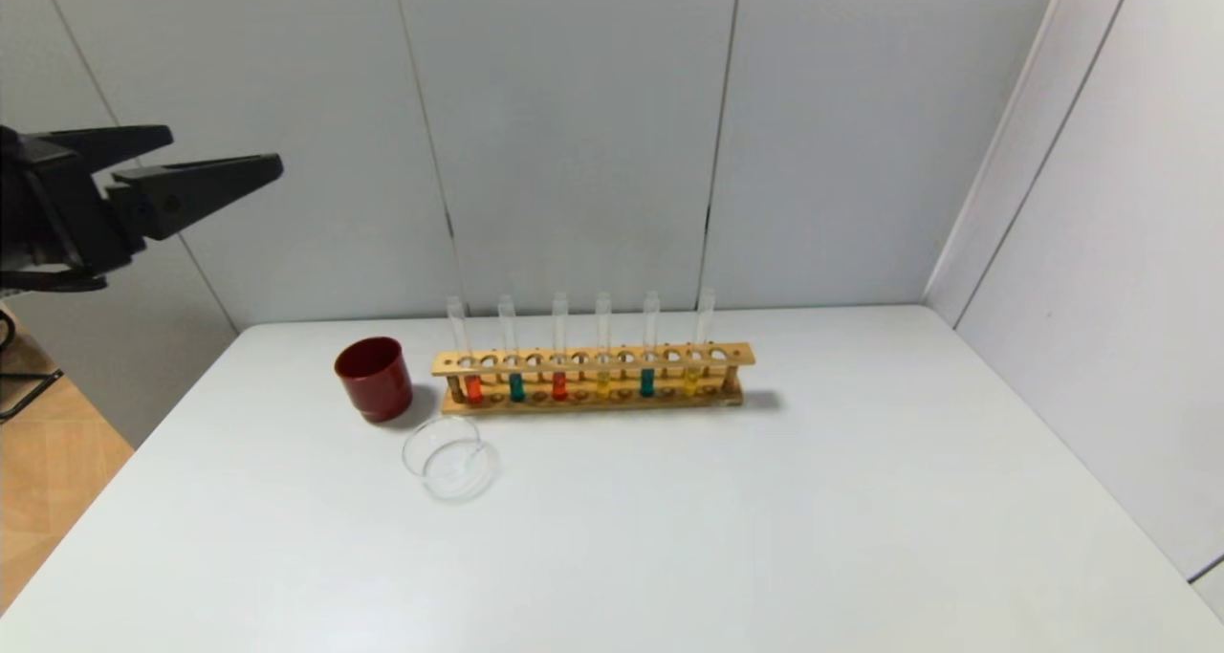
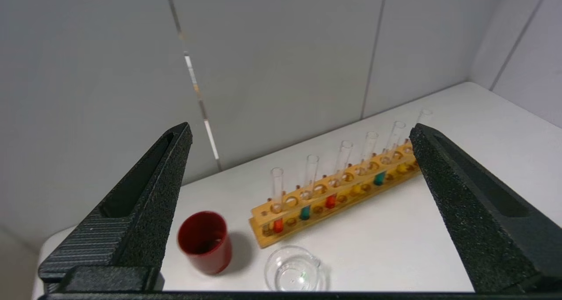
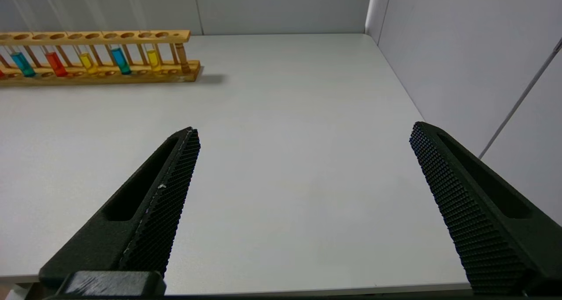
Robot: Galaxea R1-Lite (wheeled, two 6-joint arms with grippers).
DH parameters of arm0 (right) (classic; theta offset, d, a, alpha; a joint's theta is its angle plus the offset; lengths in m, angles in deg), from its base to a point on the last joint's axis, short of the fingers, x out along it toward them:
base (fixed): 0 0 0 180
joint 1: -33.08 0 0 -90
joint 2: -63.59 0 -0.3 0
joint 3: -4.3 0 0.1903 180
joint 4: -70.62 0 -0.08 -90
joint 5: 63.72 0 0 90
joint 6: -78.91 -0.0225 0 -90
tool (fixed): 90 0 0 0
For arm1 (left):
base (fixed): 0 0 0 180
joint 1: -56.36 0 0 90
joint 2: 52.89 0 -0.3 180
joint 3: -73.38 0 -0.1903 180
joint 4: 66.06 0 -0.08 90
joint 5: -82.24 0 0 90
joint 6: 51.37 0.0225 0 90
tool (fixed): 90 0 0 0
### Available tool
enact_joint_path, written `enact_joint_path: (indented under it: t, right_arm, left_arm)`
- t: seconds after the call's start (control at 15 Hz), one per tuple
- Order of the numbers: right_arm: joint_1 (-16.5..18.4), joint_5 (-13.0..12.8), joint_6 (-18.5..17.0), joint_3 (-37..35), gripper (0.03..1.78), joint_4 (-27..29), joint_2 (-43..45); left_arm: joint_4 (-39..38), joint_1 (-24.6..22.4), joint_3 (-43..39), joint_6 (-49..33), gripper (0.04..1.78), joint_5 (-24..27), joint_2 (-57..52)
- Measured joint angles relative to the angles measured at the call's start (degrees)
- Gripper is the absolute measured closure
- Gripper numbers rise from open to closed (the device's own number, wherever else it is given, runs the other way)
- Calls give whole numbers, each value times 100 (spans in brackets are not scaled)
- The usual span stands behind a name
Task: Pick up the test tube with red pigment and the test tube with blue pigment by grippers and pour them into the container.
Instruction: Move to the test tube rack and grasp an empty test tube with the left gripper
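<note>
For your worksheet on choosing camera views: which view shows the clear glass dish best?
The head view: the clear glass dish appears whole on the white table, in front of the wooden rack and beside the red cup. The left wrist view shows the dish near its lower edge, partly cut off. The right wrist view misses it entirely.

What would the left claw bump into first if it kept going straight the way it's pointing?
That can't be told for sure: the left gripper, open and raised off to the side, frames the wooden rack of tubes on the table. Depth is unclear; it might pass above the tube tops.
</note>
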Motion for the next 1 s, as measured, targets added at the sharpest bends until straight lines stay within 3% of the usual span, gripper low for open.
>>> enact_joint_path:
  t: [0.67,1.0]
  right_arm:
    - [0,0,0,0,6,2,0]
    - [0,2,0,0,6,-2,0]
  left_arm:
    - [-2144,-868,-569,15,7,2487,2175]
    - [-3288,-947,-811,323,7,2839,3172]
